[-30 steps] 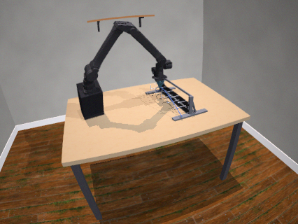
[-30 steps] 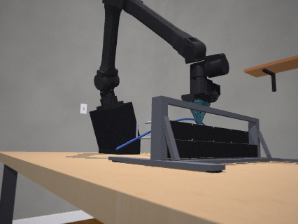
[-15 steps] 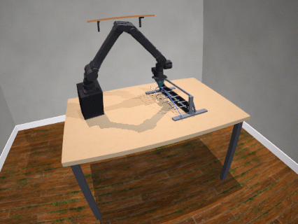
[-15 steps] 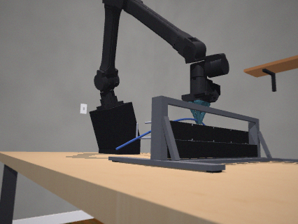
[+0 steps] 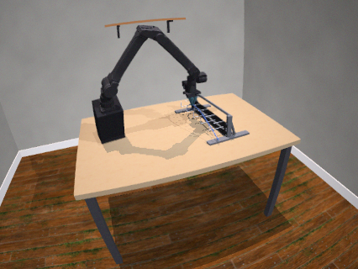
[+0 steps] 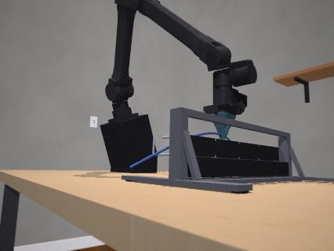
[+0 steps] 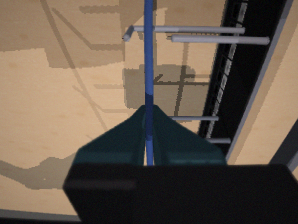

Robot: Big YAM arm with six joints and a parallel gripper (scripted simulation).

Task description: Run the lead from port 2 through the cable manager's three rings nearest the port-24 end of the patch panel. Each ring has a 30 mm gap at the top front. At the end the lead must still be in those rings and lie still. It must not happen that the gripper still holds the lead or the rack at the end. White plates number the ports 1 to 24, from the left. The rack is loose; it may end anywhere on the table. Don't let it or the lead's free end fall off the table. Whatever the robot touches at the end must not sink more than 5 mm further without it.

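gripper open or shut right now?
Shut on the blue lead. In the wrist view the gripper has its teal fingers pressed together around it.

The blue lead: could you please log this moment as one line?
gripper: shut on blue lead | position: above rack, in front of patch panel | lead: over ring bars, free end off table
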